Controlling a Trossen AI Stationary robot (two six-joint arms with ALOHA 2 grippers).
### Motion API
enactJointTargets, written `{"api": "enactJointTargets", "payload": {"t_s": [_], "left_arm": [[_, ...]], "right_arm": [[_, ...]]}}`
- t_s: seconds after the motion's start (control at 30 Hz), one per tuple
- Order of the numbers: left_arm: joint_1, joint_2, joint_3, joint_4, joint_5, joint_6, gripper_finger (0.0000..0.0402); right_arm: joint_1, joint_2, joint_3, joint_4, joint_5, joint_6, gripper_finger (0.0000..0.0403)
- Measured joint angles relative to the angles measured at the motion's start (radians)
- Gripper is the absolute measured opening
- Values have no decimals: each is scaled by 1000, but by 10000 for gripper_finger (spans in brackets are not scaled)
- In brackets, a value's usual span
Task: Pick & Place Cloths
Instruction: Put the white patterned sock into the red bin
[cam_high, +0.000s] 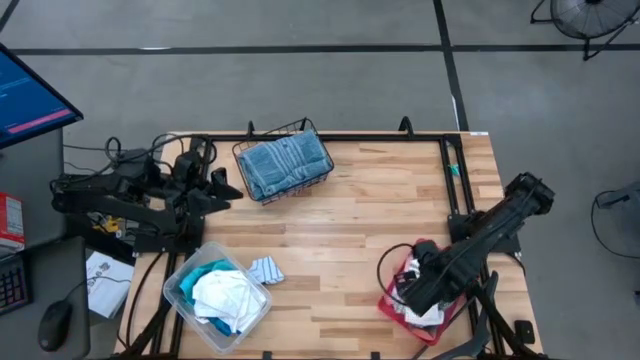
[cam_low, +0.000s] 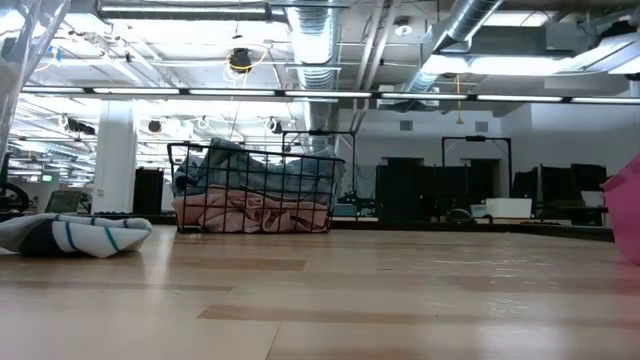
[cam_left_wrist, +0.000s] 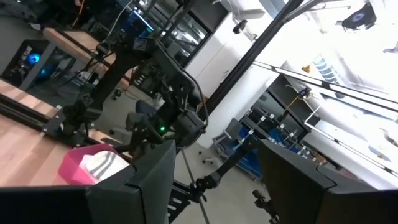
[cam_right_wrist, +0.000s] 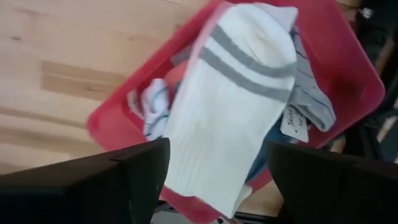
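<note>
- Nearest the lens, in the right wrist view, a white sock with grey stripes (cam_right_wrist: 233, 99) lies on top of the pile in the red tray (cam_right_wrist: 348, 62); the right pincer (cam_right_wrist: 214, 180) hangs over it with its fingers spread wide and nothing between them
- Largest piece of settled work, I judge: the black wire basket (cam_high: 284, 160) at the far side of the tabletop (cam_high: 370, 200) holds a folded blue towel (cam_high: 282, 163), and the low view shows pink cloth (cam_low: 250, 213) beneath
- The clear plastic bin (cam_high: 215, 297) at the near left corner holds white and turquoise cloths (cam_high: 225, 295), apparently sorted too
- Already placed: the tray's small heap at the near right, with grey and blue bits under the sock
- Still left: a small striped cloth (cam_high: 265, 270) lying loose on the wood just beside the bin
- The left pincer (cam_left_wrist: 214, 180) waits above the tabletop's left part, fingers apart, empty
- Roughly past halfway, by my guess
</note>
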Motion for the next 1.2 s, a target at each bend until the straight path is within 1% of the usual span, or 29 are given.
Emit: {"api": "enactJointTargets", "payload": {"t_s": [0.1, 0.2, 0.33, 0.5, 0.63, 0.77, 0.83, 0.9, 1.0, 1.1, 1.2], "left_arm": [[0, -1, 0, 3, 0, 0, 214], [0, -1, 0, 3, -13, 0, 214], [0, -1, 0, 4, -36, 0, 214], [0, -1, 0, 4, -37, 0, 214], [0, -1, 0, 6, -42, 0, 214], [0, -1, -1, 12, -42, 0, 214], [0, -1, -1, 12, -42, 0, 214], [0, -1, -1, 13, -42, 0, 214], [0, -1, -1, 14, -42, 0, 214], [0, -1, -1, 14, -41, -7, 214], [0, -1, -1, 15, -41, -26, 214]], "right_arm": [[-21, -20, 0, 12, 8, -35, 259], [-60, -19, 0, 51, 9, -110, 260], [-138, 16, 0, 196, 26, -266, 260], [-248, 115, 0, 513, 34, -545, 260], [-322, 220, 0, 859, 26, -769, 260], [-370, 331, 16, 1212, 27, -996, 260], [-387, 392, 59, 1300, 27, -1130, 260], [-397, 454, 125, 1328, 30, -1272, 260], [-408, 542, 229, 1288, 30, -1482, 260], [-412, 614, 331, 1179, 34, -1659, 260], [-410, 663, 414, 1029, 75, -1756, 260]]}}
